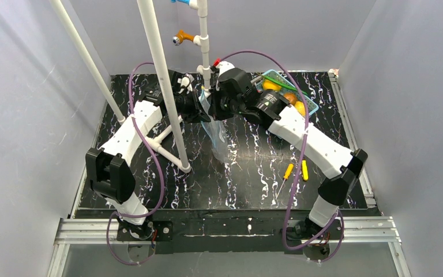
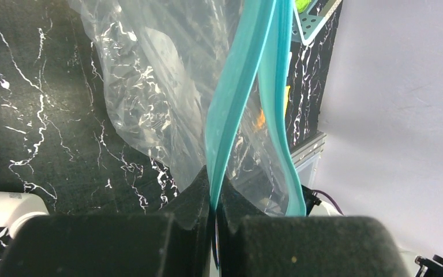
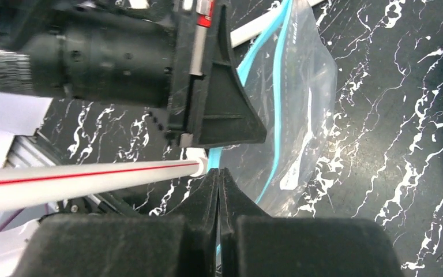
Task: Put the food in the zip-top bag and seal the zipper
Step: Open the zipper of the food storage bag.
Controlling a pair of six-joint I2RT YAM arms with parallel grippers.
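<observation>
- Zip-top bag (image 1: 219, 138) hangs over the worktop (image 1: 254, 173), held up by the left hand.
- We see the left hand (image 2: 213, 193) pinched closed on the teal zipper (image 2: 236, 98).
- The right hand (image 3: 219, 176) is shut but empty above the same strip.
- The food (image 1: 285, 97) lies well apart, in the basket (image 1: 313, 107).

Black marbled table (image 1: 248, 173), light-blue basket (image 1: 311, 105) far right, two screwdrivers (image 1: 288, 171) near right
</observation>
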